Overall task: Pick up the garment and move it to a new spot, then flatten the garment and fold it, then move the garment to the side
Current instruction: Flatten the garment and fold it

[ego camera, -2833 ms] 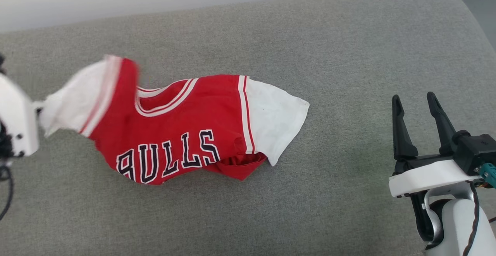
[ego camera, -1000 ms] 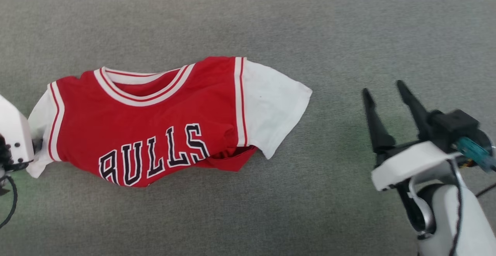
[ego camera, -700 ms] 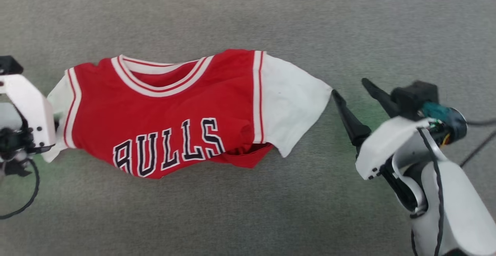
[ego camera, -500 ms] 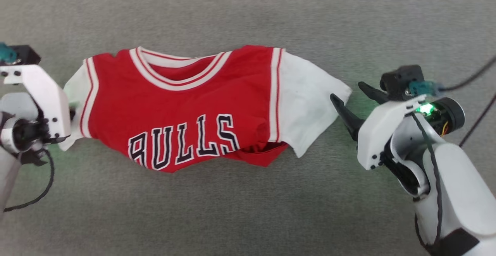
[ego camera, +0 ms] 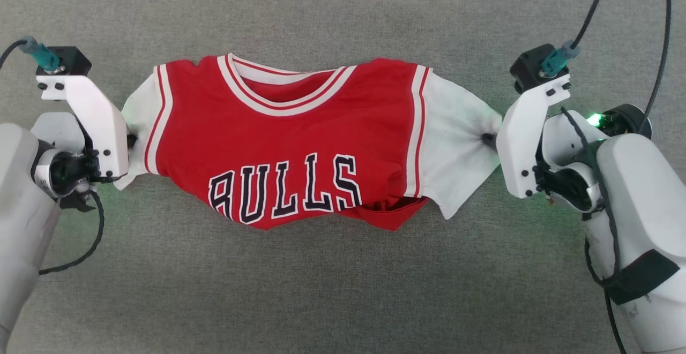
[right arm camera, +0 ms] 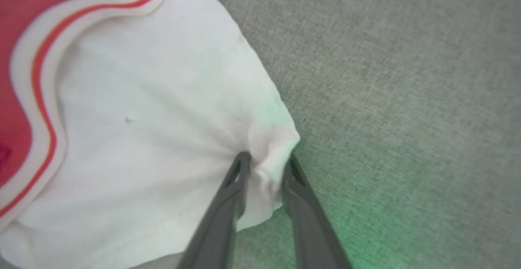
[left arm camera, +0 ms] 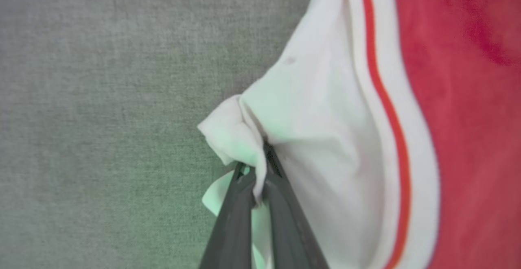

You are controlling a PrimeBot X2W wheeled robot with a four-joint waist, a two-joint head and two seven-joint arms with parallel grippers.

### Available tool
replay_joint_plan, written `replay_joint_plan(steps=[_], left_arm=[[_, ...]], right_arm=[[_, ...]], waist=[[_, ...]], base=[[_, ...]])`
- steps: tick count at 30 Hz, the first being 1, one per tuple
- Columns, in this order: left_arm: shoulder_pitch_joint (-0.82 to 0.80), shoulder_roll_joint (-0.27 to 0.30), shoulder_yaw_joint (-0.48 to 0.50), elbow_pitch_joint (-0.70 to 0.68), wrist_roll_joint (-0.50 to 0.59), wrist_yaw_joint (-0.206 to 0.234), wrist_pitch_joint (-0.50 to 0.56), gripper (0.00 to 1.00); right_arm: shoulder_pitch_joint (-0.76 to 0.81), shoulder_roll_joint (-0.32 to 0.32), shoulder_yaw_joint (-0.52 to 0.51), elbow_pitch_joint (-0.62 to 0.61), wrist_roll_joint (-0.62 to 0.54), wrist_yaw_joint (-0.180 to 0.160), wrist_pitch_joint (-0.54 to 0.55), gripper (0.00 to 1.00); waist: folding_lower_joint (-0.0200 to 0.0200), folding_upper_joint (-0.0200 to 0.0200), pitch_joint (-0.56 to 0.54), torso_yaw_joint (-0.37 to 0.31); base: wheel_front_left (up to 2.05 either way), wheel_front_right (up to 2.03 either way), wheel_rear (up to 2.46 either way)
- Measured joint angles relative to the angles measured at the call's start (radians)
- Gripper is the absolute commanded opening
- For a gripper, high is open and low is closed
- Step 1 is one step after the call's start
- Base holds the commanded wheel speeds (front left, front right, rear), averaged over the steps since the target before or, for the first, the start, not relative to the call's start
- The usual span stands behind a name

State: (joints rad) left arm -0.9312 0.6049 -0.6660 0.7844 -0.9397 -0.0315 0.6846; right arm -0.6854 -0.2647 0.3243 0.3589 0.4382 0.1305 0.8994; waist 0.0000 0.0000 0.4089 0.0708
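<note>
The left hand (left arm camera: 255, 179) and right hand (right arm camera: 264, 171) are each clamped on just a pinch of white sleeve of the Bulls jersey (ego camera: 289, 140), so stretching hard could slip one free.

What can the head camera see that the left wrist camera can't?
Head view: the whole garment with its BULLS lettering, and the right end effector pinching the right sleeve. Left wrist view: a close look at the left end effector, its dark fingers closed on a bunched fold of the left sleeve. Both: that sleeve's red-and-white trim and the grey surface.
</note>
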Motion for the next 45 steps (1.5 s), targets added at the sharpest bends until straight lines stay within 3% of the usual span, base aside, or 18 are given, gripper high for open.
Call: replay_joint_plan(steps=[7, 17, 33, 45], left_arm=[[-0.063, -0.004, 0.006, 0.024, 0.009, 0.013, -0.013, 0.00], [-0.178, -0.001, 0.015, -0.029, 0.027, 0.017, -0.025, 0.00], [-0.360, -0.005, 0.024, -0.062, 0.082, 0.042, -0.076, 0.00], [-0.430, -0.006, 0.020, -0.022, 0.120, 0.041, -0.133, 0.00]], right_arm=[[-0.013, -0.020, -0.062, -0.030, 0.052, 0.000, 0.032, 0.00], [-0.116, -0.057, -0.128, -0.075, 0.079, 0.000, -0.021, 0.00], [-0.334, -0.082, -0.068, 0.008, 0.123, 0.000, -0.203, 0.00], [-0.469, -0.100, -0.026, 0.119, 0.103, 0.000, -0.337, 0.00]], waist=[[0.0000, 0.0000, -0.045, -0.005], [0.0000, 0.0000, -0.159, -0.026], [0.0000, 0.0000, -0.332, -0.077], [0.0000, 0.0000, -0.366, -0.105]], base=[[0.00, 0.00, 0.00], [0.00, 0.00, 0.00], [0.00, 0.00, 0.00], [0.00, 0.00, 0.00]])
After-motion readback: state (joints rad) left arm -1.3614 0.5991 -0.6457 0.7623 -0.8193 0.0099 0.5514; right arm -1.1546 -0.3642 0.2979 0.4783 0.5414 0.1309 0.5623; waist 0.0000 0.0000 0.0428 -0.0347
